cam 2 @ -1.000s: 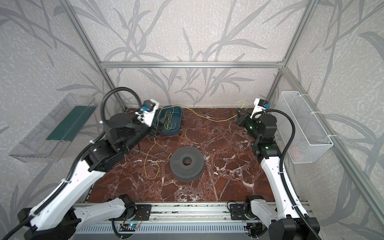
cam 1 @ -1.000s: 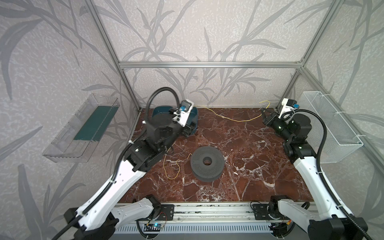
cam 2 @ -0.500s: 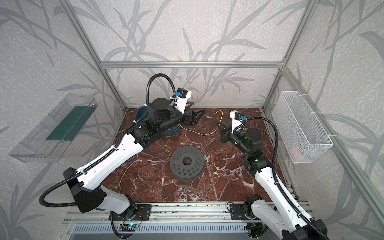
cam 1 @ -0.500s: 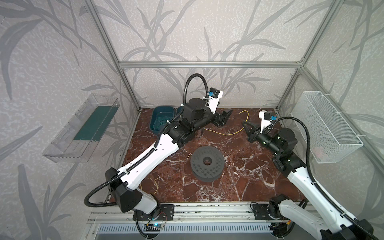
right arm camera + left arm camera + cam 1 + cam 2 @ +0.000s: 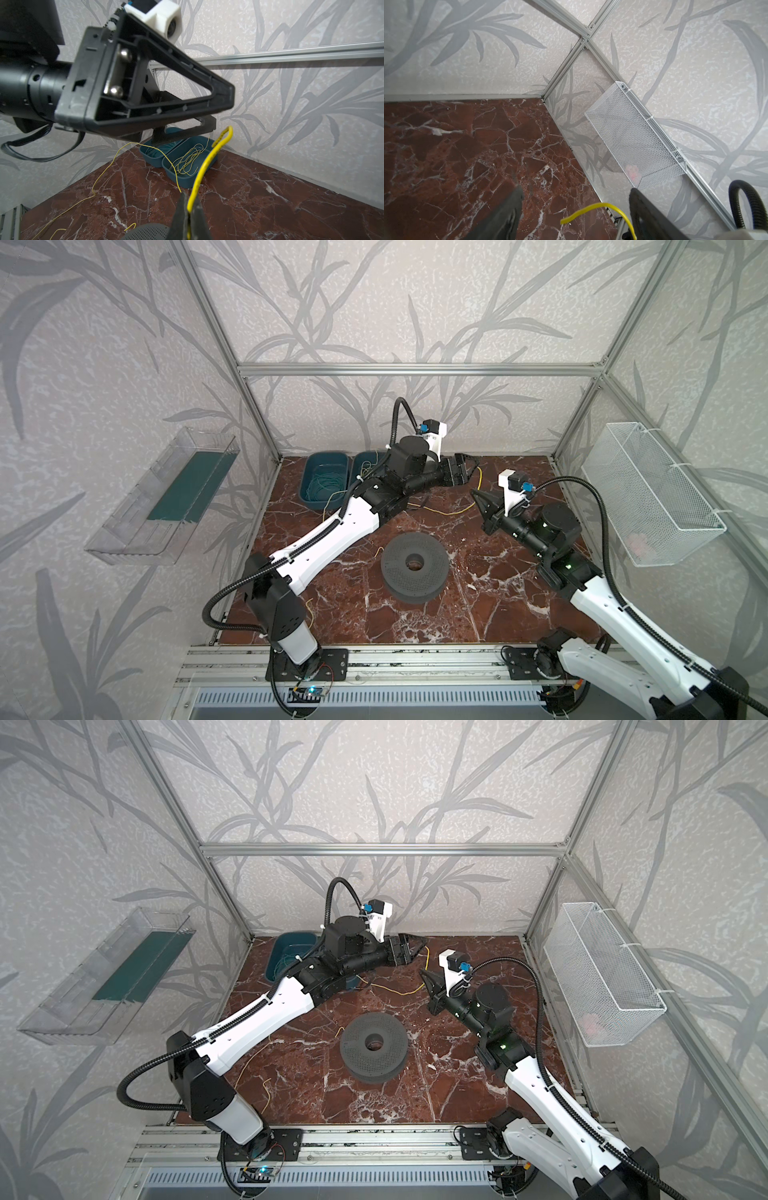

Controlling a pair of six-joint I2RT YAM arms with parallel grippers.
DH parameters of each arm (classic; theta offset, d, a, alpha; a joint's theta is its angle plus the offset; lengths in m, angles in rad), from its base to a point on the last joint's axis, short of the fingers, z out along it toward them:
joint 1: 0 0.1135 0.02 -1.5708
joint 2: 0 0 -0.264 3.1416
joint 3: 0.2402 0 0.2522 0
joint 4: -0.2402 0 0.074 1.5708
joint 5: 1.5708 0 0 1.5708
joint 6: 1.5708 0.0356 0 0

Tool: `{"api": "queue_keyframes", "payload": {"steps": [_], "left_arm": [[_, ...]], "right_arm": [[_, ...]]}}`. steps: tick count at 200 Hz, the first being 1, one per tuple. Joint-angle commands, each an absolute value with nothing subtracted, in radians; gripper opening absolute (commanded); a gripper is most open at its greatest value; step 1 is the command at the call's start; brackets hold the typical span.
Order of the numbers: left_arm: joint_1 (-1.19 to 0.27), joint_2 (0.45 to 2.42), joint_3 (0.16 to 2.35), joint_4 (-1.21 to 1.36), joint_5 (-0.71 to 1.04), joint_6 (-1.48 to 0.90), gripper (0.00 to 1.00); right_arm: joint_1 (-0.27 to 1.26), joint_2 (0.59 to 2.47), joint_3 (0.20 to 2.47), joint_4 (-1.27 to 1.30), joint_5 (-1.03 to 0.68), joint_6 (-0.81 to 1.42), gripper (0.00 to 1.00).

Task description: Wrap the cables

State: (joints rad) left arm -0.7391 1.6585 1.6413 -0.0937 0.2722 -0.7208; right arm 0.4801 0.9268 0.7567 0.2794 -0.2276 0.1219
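Note:
A thin yellow cable (image 5: 449, 512) (image 5: 399, 992) runs from the teal bins across the marble floor. It rises to my right gripper (image 5: 476, 494) (image 5: 424, 974) (image 5: 188, 200), which is shut on it. Its short free end (image 5: 220, 145) sticks up past the closed fingertips. My left gripper (image 5: 470, 466) (image 5: 420, 948) (image 5: 576, 189) reaches across the back with its jaws wide open. That curled cable end (image 5: 591, 207) sits between the two fingers, closer to one finger (image 5: 643, 207), ungripped. More yellow cables (image 5: 187, 162) lie looped in a teal bin (image 5: 205, 166).
A grey perforated spool disc (image 5: 414, 564) (image 5: 373, 1042) lies mid-floor. Two teal bins (image 5: 309, 477) (image 5: 278, 952) stand at the back left. A white mesh basket (image 5: 652, 493) (image 5: 633, 133) hangs on the right wall. A clear tray (image 5: 166, 497) hangs on the left wall. Loose yellow wire (image 5: 266, 1090) trails near the left arm's base.
My left arm has swung from the teal bins across to the right and its jaws have opened wider. My right arm has carried the cable end in from the back right corner.

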Motion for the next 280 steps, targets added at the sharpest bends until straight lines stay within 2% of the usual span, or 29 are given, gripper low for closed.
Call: {"api": "queue_keyframes", "payload": {"steps": [1, 31, 64, 85, 124, 184, 217, 280], "left_arm": [[-0.724, 1.650, 1.673, -0.057, 0.302, -0.885, 0.80], [-0.702, 1.648, 1.627, 0.019, 0.351, -1.005, 0.77], [-0.692, 1.631, 1.555, 0.039, 0.329, -1.134, 0.74], [-0.695, 1.646, 1.514, 0.144, 0.364, -1.248, 0.71], [-0.695, 1.663, 1.502, 0.220, 0.369, -1.350, 0.70], [-0.711, 1.680, 1.495, 0.245, 0.374, -1.388, 0.63], [-0.706, 1.643, 1.444, 0.213, 0.330, -1.374, 0.63], [-0.718, 1.659, 1.472, 0.270, 0.378, -1.429, 0.64]], "right_arm": [[0.488, 0.925, 0.747, 0.301, -0.195, 0.089, 0.00], [0.489, 0.927, 0.747, 0.297, -0.182, 0.080, 0.00], [0.489, 0.925, 0.746, 0.301, -0.158, 0.064, 0.00], [0.495, 0.934, 0.744, 0.322, -0.155, 0.056, 0.00], [0.533, 0.961, 0.744, 0.352, -0.123, 0.015, 0.00], [0.557, 0.982, 0.739, 0.383, -0.096, 0.002, 0.00], [0.556, 0.936, 0.739, 0.367, -0.033, -0.039, 0.00], [0.557, 0.999, 0.754, 0.361, -0.079, -0.013, 0.00]]}}
